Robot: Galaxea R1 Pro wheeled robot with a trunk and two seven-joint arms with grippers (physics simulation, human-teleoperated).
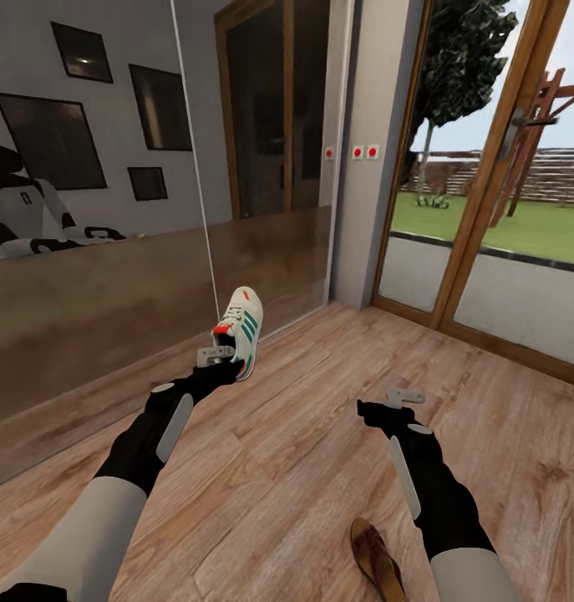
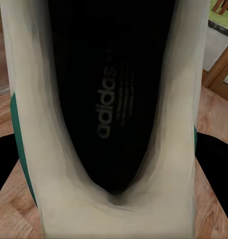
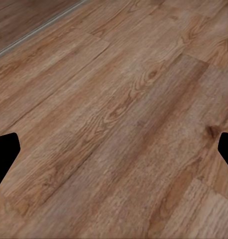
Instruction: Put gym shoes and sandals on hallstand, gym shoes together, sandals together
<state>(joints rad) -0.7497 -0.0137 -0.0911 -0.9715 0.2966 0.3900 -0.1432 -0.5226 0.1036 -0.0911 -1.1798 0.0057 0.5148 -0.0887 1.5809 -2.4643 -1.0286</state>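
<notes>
One gym shoe (image 1: 241,330) is clamped at its heel in the left end effector (image 1: 217,355), lifted off the corridor floor (image 1: 303,435) beside the mirrored wardrobe door (image 1: 86,276); carry step, hallstand next; right end effector (image 1: 405,396) spread empty, one sandal (image 1: 377,558) below it.

sneaker (image 1: 241,330): cream, green stripes, red-orange tongue, toe pointing away, raised off floor (image 1: 303,435) by heel | sandal (image 1: 376,556): dark brown, flat on planks, partly cut off
</notes>
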